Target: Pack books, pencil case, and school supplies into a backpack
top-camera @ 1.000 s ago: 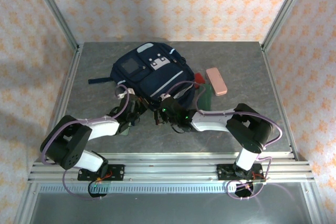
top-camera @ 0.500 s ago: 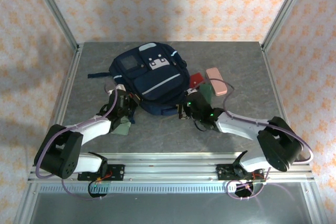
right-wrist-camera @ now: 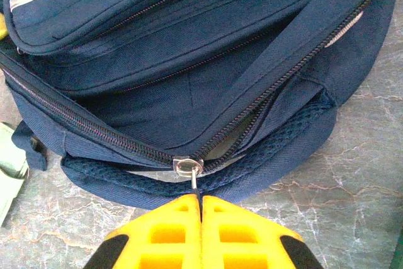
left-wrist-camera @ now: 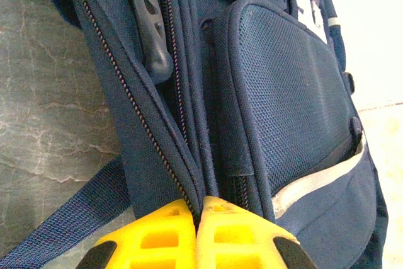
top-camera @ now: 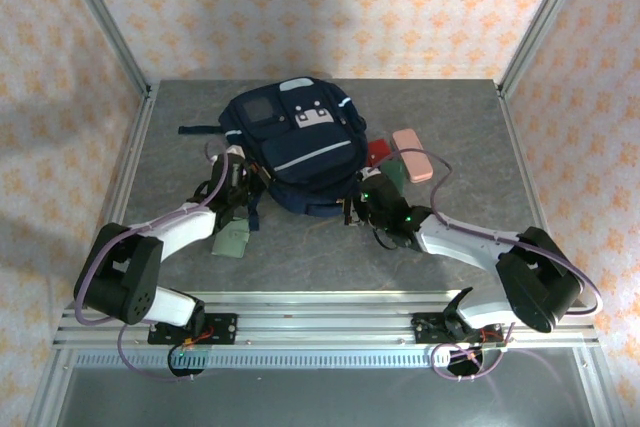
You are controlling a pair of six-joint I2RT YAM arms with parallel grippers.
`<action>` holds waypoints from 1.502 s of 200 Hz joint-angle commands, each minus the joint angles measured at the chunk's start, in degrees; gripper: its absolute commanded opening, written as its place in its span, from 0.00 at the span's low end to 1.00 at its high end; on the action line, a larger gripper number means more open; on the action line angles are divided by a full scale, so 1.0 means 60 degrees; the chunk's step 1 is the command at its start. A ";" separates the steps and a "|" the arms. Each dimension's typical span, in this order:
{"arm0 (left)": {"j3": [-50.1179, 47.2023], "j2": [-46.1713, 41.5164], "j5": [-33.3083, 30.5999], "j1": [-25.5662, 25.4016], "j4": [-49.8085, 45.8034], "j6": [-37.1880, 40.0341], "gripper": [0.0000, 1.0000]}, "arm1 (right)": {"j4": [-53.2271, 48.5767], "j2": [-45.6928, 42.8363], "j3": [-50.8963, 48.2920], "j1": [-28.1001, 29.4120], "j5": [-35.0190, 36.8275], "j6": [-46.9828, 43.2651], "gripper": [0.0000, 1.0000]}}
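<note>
— Where are your pincers at this moment?

— My right pincer (right-wrist-camera: 200,201) is clenched on the small metal zipper pull (right-wrist-camera: 189,169) of the backpack (right-wrist-camera: 189,61). The bag lies directly in front of my fingertips. My left pincer (left-wrist-camera: 198,205) is also clenched. It pinches an edge of the blue fabric beside a zipper line, on the side of the bag.

— How will this bag handle, do you think?

— Soft and floppy, I judge. The cloth has no stiffness, so if one pincer pulls alone, the whole bag may slide on the table (top-camera: 460,127). One pincer should hold the fabric tight while the other moves the slider. The pull is thin and probably slippery. I would take it deep between the pads and draw along the teeth, not upward. The mouth beside the slider is already open enough to show the inside.

— And the other things?

— The pencil case (top-camera: 412,155) lies beyond my right pincer, a little to the right. It looks light and soft, so I would take it across its narrow width. The red square (top-camera: 377,152) and the dark green rectangle (top-camera: 392,171) lie between it and the bag. The pale green wallet (top-camera: 232,240) lies just behind my left pincer. Such flat things are best taken by an edge.
</note>
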 commanded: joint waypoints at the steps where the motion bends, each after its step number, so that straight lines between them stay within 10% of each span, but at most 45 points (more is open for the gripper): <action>1: 0.0569 0.0010 -0.0403 0.0281 0.0440 0.0633 0.00 | -0.0383 -0.0240 -0.0258 0.0140 0.0007 0.0096 0.00; 85: 0.0915 0.0261 0.0078 0.0273 0.0199 0.1093 0.00 | 0.0372 0.1310 0.0209 0.0189 0.0353 0.0468 0.00; 120: 0.0935 0.0187 0.0153 0.0288 0.0213 0.1063 0.00 | 0.0567 0.1730 0.0387 0.0026 0.0272 0.0515 0.23; 216: 0.1038 0.0274 0.0270 0.0278 0.0292 0.0913 0.00 | 0.2107 0.2301 0.0341 -0.0082 -0.1692 0.0430 0.36; 300: 0.1039 0.0333 0.0330 0.0281 0.0323 0.0811 0.00 | 0.2025 0.3003 0.0731 -0.0038 -0.1714 0.0482 0.11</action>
